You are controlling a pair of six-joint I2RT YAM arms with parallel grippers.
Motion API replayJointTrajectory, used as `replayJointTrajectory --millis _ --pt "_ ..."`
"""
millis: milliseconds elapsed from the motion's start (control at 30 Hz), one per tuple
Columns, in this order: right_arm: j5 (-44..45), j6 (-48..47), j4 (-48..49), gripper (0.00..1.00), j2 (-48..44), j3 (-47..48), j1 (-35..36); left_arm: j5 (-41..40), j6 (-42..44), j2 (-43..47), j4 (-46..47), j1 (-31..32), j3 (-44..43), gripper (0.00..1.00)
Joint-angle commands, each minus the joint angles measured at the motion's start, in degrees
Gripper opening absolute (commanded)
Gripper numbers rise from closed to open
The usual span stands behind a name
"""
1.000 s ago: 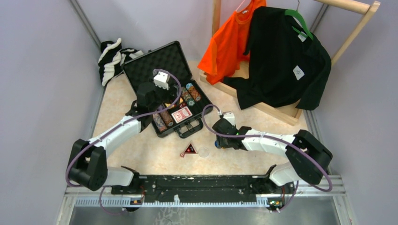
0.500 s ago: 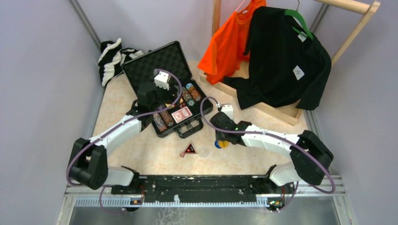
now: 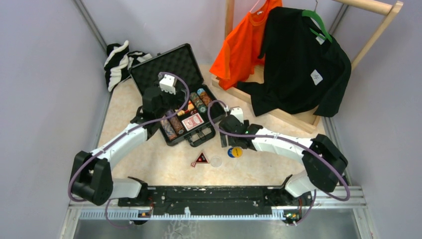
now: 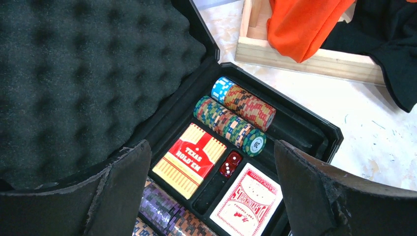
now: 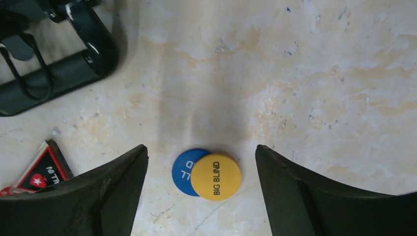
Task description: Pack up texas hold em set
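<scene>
- Briefcase (image 3: 169, 64): lying open on the table at 12 o'clock from the arms, leaning its foam lid back.
- Poker chips (image 4: 231, 118): lying in rows inside the case, with more rows showing at the 6 o'clock edge of the left wrist view.
- Red card deck (image 4: 248, 199): sitting in the case, with a red and yellow card box (image 4: 189, 160) at its 10 o'clock and red dice (image 4: 230, 163) between the two.
- Left gripper (image 4: 212, 147): hanging over the open case, holding both fingers wide apart, gripping nothing.
- Right gripper (image 5: 200, 150): hanging over the table at 4 o'clock from the case, holding both fingers wide apart, gripping nothing.
- Yellow disc (image 5: 216, 176): lying on the table under the right gripper, lapping over the blue disc (image 5: 181, 169) at its 9 o'clock, touching neither finger.
- Clear disc (image 3: 216, 161): lying on the table near the two coloured discs, at their 9 o'clock.
- Triangle (image 3: 201, 159): lying just beside the clear disc at its 9 o'clock, outside the case.
- Striped cloth (image 3: 119, 59): lying bunched up at 10 o'clock from the case.
- Orange shirt (image 3: 244, 45) and black shirt (image 3: 298, 64): hanging on a wooden rack (image 3: 378, 6) at 2 o'clock from the case.
</scene>
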State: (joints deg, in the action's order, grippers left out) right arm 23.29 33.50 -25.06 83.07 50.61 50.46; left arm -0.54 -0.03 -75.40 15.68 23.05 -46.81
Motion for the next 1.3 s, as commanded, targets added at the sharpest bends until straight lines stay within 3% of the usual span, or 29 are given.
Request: replayJointTrajectory --millis 0,333,600,800,1267 --pt "-1.56 0.89 -0.70 0.78 -3.54 -4.26 -0.12 0.16 -0.51 1.24 0.37 -0.28 -0.15 0.99" --pt "-4.23 5.88 1.63 0.70 -4.36 -12.42 1.67 2.10 -1.55 0.69 1.50 -0.32 0.88 0.99" --pt "-4.06 5.15 2.75 0.69 -3.09 -11.17 1.75 1.86 -1.03 0.76 1.19 -0.35 1.17 0.99" --pt "-4.02 4.99 4.01 0.50 -2.27 -11.78 1.75 2.05 -0.98 0.42 1.19 -0.37 1.19 0.99" --pt "-2.23 3.95 0.47 0.42 -5.27 -7.38 1.78 2.39 -0.71 -0.48 1.15 -0.32 0.61 0.99"
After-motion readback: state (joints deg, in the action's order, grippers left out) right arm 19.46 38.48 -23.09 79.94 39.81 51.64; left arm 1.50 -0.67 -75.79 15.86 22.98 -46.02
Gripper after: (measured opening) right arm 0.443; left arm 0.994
